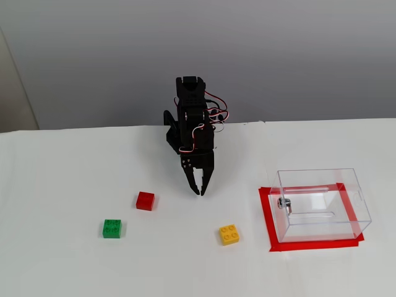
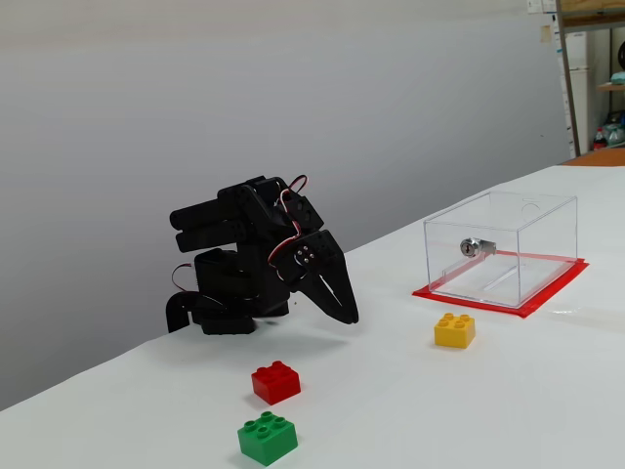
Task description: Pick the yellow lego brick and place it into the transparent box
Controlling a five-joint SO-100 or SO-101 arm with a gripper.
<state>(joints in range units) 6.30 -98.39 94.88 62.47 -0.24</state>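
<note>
The yellow lego brick (image 1: pixel 229 234) lies on the white table, studs up; it also shows in the other fixed view (image 2: pixel 455 330). The transparent box (image 1: pixel 320 203) stands empty to its right on a red tape rectangle, with a small metal fitting on its left wall; it also shows in the other fixed view (image 2: pixel 501 246). My black gripper (image 1: pixel 200 189) hangs folded near the arm's base, tips pointing down at the table, jaws closed and empty. It is well behind and to the left of the yellow brick. It also shows in the other fixed view (image 2: pixel 348 315).
A red brick (image 1: pixel 145 200) and a green studded brick (image 1: pixel 112 228) lie left of the gripper. Red tape (image 1: pixel 267 216) frames the box. A grey wall stands behind the table. Shelving (image 2: pixel 591 68) shows at far right.
</note>
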